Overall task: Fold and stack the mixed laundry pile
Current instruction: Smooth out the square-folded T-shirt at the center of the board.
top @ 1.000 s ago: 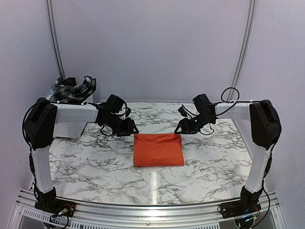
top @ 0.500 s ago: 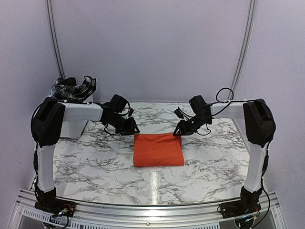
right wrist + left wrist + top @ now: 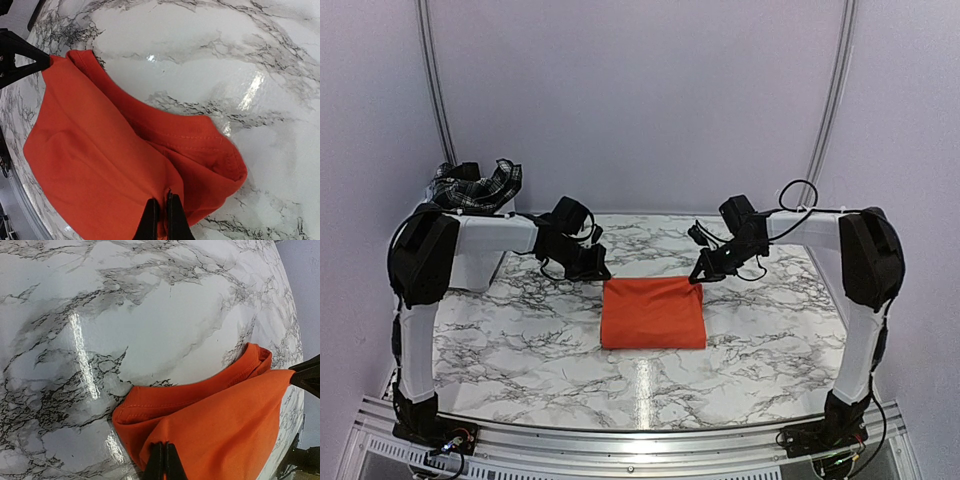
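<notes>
My left gripper (image 3: 162, 461) and right gripper (image 3: 161, 216) each pinch a far corner of the folded orange T-shirt (image 3: 652, 315), light, limp cloth that likely sags unless held at corners.

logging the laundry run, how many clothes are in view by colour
orange shirt: 1
black-and-white plaid cloth: 1
total: 2
Anything beneath the plaid cloth is hidden.
</notes>
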You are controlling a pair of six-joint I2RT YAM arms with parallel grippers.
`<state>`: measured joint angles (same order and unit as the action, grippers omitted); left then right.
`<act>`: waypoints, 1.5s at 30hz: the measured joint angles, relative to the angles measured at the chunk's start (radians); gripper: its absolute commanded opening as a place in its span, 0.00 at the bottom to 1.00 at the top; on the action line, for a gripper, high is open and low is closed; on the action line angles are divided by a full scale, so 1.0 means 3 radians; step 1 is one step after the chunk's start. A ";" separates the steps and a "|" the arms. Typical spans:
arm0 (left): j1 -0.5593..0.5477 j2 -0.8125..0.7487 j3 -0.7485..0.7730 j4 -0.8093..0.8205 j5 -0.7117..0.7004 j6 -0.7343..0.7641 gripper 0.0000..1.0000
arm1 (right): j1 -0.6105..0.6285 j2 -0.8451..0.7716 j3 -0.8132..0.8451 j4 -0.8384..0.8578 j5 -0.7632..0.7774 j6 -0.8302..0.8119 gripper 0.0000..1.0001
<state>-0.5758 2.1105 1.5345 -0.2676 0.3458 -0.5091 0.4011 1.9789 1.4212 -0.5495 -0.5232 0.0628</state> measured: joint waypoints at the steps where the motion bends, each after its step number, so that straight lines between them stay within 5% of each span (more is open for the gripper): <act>1: -0.0001 -0.0006 0.0000 0.0000 -0.0004 0.0001 0.00 | -0.0003 -0.0045 -0.0004 -0.0022 -0.0008 -0.0013 0.00; 8: 0.0001 -0.0042 0.0085 -0.0001 -0.0046 0.0004 0.00 | -0.0178 -0.0233 -0.0052 -0.0055 -0.0212 -0.0028 0.00; 17: 0.0018 0.0167 0.0350 -0.0001 -0.0046 0.0005 0.00 | -0.0285 0.0320 0.0122 -0.0056 -0.0300 0.0045 0.00; 24: 0.0069 0.0558 0.0706 -0.0004 -0.0028 0.0045 0.00 | -0.0337 0.0395 0.0380 -0.0079 -0.0165 0.0155 0.05; 26: 0.0076 0.0590 0.0764 -0.0006 -0.0019 0.0056 0.00 | -0.0351 0.0395 0.0474 -0.0094 -0.0144 0.0156 0.15; 28: 0.0080 0.0600 0.0825 -0.0017 -0.0020 0.0067 0.19 | -0.0355 0.0395 0.0532 -0.0108 -0.0100 0.0160 0.38; 30: 0.0081 0.0604 0.0880 -0.0027 -0.0027 0.0086 0.44 | -0.0357 0.0395 0.0548 -0.0150 -0.0008 0.0177 0.51; 33: 0.0090 0.0591 0.0896 -0.0027 -0.0095 0.0112 0.68 | -0.0360 0.0389 0.0552 -0.0229 0.0144 0.0203 0.64; 38: 0.0127 0.0320 0.0567 -0.0042 -0.0189 0.0233 0.74 | -0.0365 0.0102 0.0412 -0.0223 0.0177 0.0271 0.59; 45: 0.0055 -0.0093 0.0359 0.0066 0.0198 0.0336 0.53 | -0.0238 -0.0666 -0.0178 0.0401 -0.0413 0.0694 0.39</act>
<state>-0.5594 2.0827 1.6421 -0.2478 0.4053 -0.4084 0.3298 1.7790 1.3678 -0.4294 -0.6472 0.2710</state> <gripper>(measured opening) 0.612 0.446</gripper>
